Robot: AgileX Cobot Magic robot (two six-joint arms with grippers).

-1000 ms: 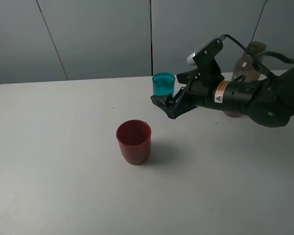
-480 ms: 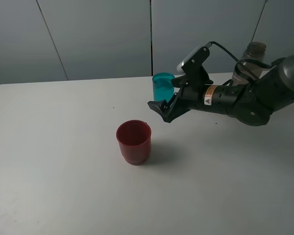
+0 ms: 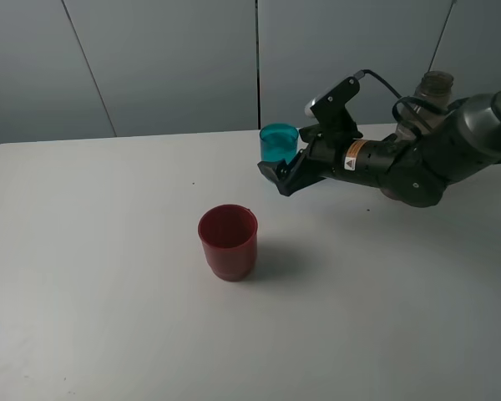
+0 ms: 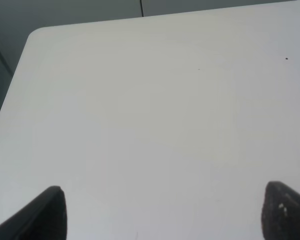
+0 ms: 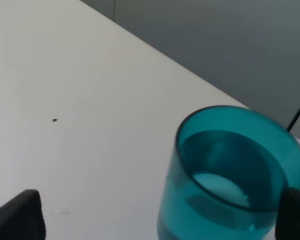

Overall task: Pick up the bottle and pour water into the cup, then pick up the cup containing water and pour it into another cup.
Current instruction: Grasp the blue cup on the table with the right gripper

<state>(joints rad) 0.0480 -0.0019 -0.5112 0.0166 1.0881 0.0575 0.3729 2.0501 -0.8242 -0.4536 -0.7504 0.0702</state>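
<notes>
Red plastic nearest: red cup (image 3: 227, 242), short and wide, upright on the white table (image 3: 83, 276), well apart from all else. Farther back, right gripper (image 3: 284, 175), opened as wide as it goes, nothing in it, reaching in low from the right toward the teal cup (image 3: 278, 143). From the right wrist camera, teal cup (image 5: 230, 175) just ahead of the right gripper (image 5: 155, 220) and off to one side of the gap, close against one fingertip, well clear of the other; touching or not, cannot tell. Upright, near the table's far edge, seemingly with some water low inside. Farthest back, bottle (image 3: 430, 92), smoky brown, capless, upright behind the arm and partly hidden by it. Left gripper (image 4: 167, 212) out of the high view; by its own camera, spread wide over bare table, empty. Judging by the layout, first pour done, cup pickup in hand. Likely thin, smooth, light plastic: easy to tip with a stray nudge from that near finger, prone to flex or slip under a hard squeeze, water inside apt to slosh. Best to centre the cup between the fingers first, then close on the middle of the wall, below the rim and above the base, firmly but gently, keeping it level until over the red cup.
</notes>
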